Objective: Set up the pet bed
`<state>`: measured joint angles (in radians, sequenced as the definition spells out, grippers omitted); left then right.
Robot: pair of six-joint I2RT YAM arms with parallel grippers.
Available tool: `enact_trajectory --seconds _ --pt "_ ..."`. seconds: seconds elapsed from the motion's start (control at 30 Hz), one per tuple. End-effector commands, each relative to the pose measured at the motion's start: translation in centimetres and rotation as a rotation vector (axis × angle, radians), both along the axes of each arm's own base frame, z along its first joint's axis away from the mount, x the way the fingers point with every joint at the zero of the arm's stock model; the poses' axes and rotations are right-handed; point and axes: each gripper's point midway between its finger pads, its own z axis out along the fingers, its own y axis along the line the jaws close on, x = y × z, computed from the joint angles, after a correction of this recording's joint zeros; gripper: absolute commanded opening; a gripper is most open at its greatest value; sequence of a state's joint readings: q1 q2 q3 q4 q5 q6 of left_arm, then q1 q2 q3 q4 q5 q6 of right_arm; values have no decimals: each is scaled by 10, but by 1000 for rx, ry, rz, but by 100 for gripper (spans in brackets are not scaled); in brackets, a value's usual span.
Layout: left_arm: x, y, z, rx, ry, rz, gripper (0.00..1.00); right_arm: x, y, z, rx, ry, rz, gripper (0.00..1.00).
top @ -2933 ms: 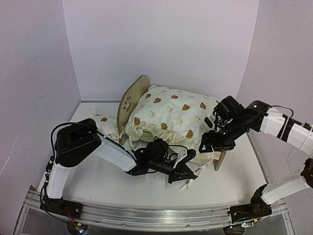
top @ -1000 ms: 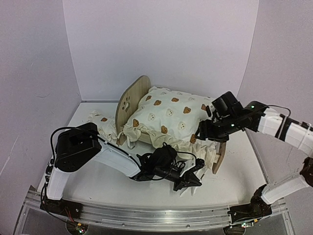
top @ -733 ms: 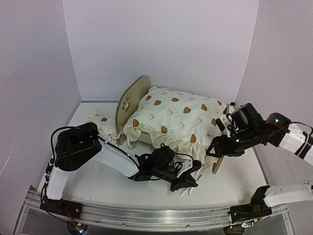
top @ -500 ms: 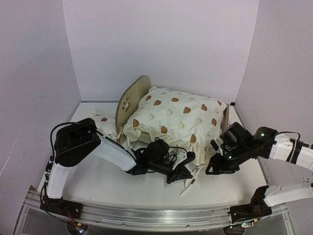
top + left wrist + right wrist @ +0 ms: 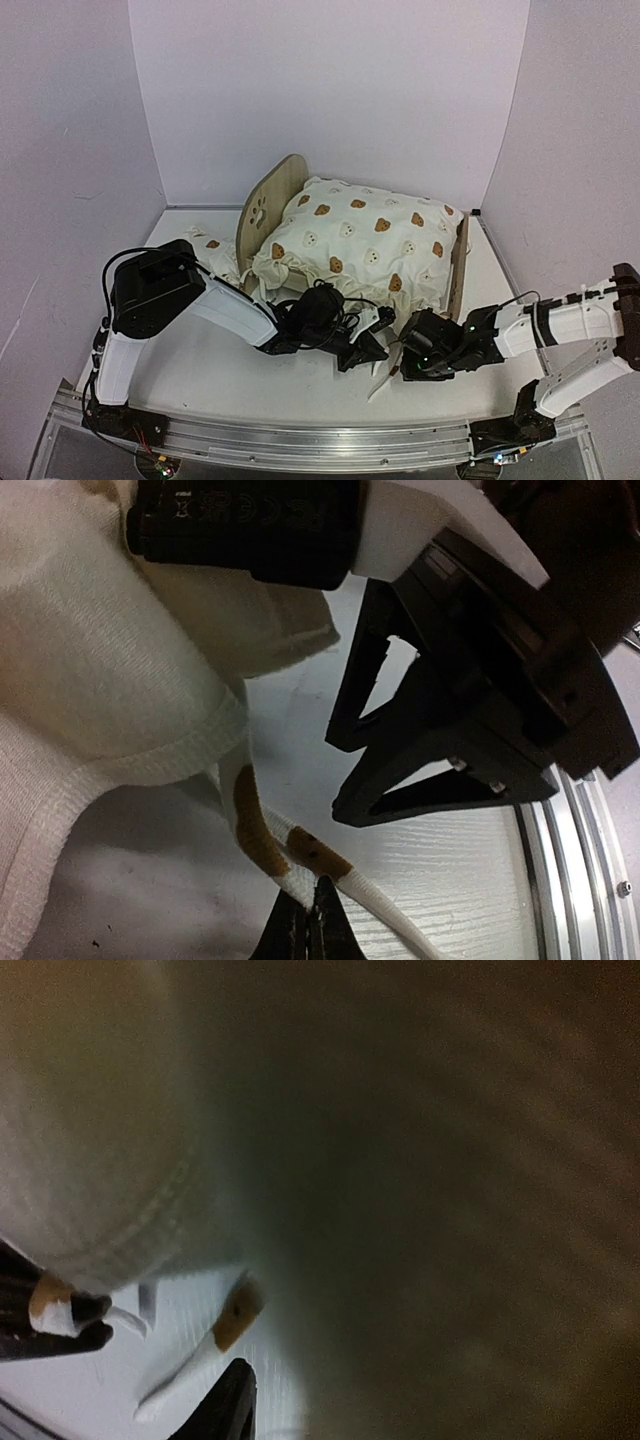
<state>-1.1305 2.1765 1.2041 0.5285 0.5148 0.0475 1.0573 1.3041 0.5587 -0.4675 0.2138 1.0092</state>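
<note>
Pet bed [image 5: 262,205] stands mid-tabletop, toward the far wall. A bear-print cushion [image 5: 360,235] is laid over it, with the frill hanging over the near side. Left fingers [image 5: 292,940] are clamped together on a cushion tie [image 5: 300,850], low over the tabletop [image 5: 200,375], just near of the bed's near right corner. Right fingers [image 5: 352,720] are seen apart with nothing between them, just right of the left ones.

Step judged: the tie is to be passed over and fastened to the frame. It should be kept taut but not yanked, or the cushion may be dragged off the bed. The loose end is best taken close to the left grip so the strip is not twisted. Right wrist view is blurred, so contact with the tie cannot be told there.
</note>
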Motion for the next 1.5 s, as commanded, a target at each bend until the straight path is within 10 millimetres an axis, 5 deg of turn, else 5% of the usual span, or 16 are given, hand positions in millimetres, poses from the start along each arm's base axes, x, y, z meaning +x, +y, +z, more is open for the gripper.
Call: enact_trajectory --seconds 0.0,0.4,0.6,0.73,0.97,1.17,1.33,1.47 --pt "16 -4 27 -24 -31 57 0 40 18 13 52 -187 -172 41" --pt "17 -2 22 -6 -32 66 0 49 23 -9 -5 -187 -235 48" --pt "18 -1 19 2 -33 70 0 30 21 -24 -118 -123 -177 49" --pt "17 0 21 0 -33 66 0 16 -2 -34 -241 -87 -172 41" --pt "14 -1 23 -4 -37 56 0 10 -34 -18 -278 -132 -188 0" --pt "-12 -12 23 -12 -53 -16 0 11 -60 38 -269 -221 -166 0" --pt "-56 -36 18 -25 -69 -139 0 11 -83 45 -215 -211 -176 0" --pt "-72 -47 8 -12 -75 -170 0 22 -83 70 -150 -321 -158 0"
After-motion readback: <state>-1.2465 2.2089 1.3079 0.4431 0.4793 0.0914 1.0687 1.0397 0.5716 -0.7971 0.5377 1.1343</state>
